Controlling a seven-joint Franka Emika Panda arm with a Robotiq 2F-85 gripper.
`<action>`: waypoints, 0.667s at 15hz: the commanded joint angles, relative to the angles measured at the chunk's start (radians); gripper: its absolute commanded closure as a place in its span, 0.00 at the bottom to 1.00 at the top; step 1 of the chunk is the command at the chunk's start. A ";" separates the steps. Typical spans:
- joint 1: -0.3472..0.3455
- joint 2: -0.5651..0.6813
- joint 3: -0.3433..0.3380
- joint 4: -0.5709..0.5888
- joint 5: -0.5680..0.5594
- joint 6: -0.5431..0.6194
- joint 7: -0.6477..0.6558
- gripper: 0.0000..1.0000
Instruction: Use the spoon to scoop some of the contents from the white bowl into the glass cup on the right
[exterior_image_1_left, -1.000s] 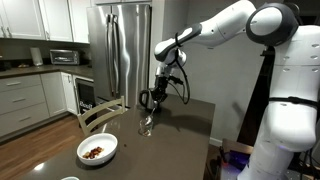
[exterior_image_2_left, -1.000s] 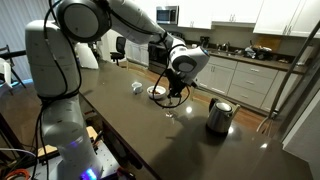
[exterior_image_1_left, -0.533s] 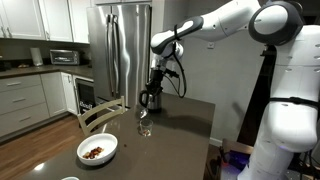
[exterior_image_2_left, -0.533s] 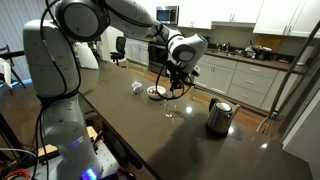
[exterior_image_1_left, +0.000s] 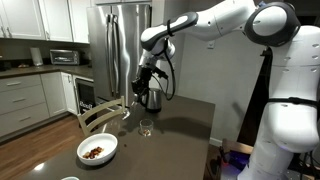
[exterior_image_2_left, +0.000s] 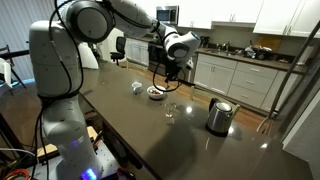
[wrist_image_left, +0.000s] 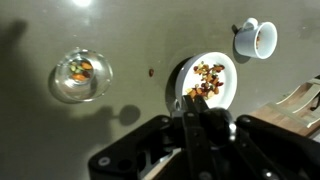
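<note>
Claw (wrist_image_left: 198, 104) is clamped shut high above the table, short of the white bowl (wrist_image_left: 229, 90). There's a pale sliver at its tips, prob the spoon (wrist_image_left: 190, 94). We see most contents (wrist_image_left: 206, 76) in the bowl, w/ a few bits in the glass cup (wrist_image_left: 100, 88) nearby on the table (wrist_image_left: 140, 40).

The table (exterior_image_2_left: 150, 140) is bare but for a stray brown nut between the glass (wrist_image_left: 82, 77) and the bowl (wrist_image_left: 207, 82), so there is room to pass there. A white cup (wrist_image_left: 258, 38) stands near the bowl, and a chair (exterior_image_1_left: 100, 113) back rises just beside it. The kettle (exterior_image_2_left: 219, 116) is well apart from the glass.
</note>
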 joint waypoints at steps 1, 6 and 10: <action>0.015 0.076 0.039 0.057 0.089 0.008 -0.073 0.95; 0.035 0.158 0.091 0.083 0.157 -0.001 -0.129 0.95; 0.051 0.221 0.123 0.092 0.185 0.010 -0.152 0.95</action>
